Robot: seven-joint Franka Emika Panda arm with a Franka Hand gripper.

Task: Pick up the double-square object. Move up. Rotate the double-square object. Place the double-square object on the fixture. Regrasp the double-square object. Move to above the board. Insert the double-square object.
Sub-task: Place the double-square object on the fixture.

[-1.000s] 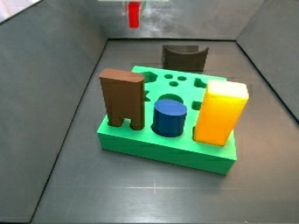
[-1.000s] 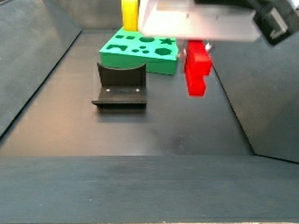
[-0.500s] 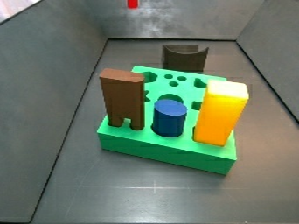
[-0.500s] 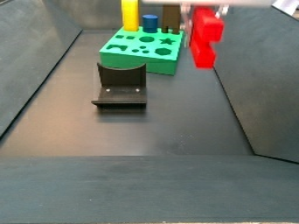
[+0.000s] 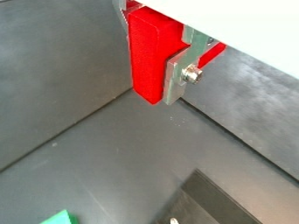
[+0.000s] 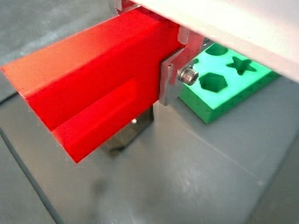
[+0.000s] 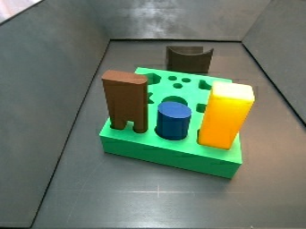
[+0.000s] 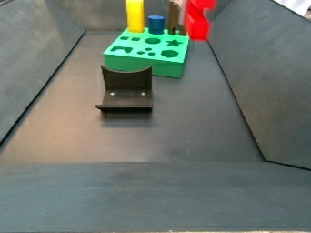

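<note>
The hand [image 5: 163, 66] is hanging high above the floor, its silver fingers [image 5: 184, 74] clamped on the double-square object [image 5: 152, 52]. In both wrist views the red piece is sitting between the plates, and in a wrist view its stepped profile is showing clearly [image 6: 100, 96]. In a side view only the lower part of the red piece [image 8: 198, 16] is showing at the top edge of the picture, with the hand itself out of frame.

The relation that matters now is the piece's long axis against the hand: it is lying roughly level, across the fingers, and sticking out to one side. Judging from the task, the lift looks done and the rotation is next.

The fixture [image 8: 125, 88] is standing on the floor well below and apart from the piece, nearer the front edge than the board [image 8: 152, 55]. The board is lying toward the far wall, carrying a yellow-orange block [image 7: 226, 114], a blue cylinder [image 7: 174, 120] and a tall brown block [image 7: 124, 98].
</note>
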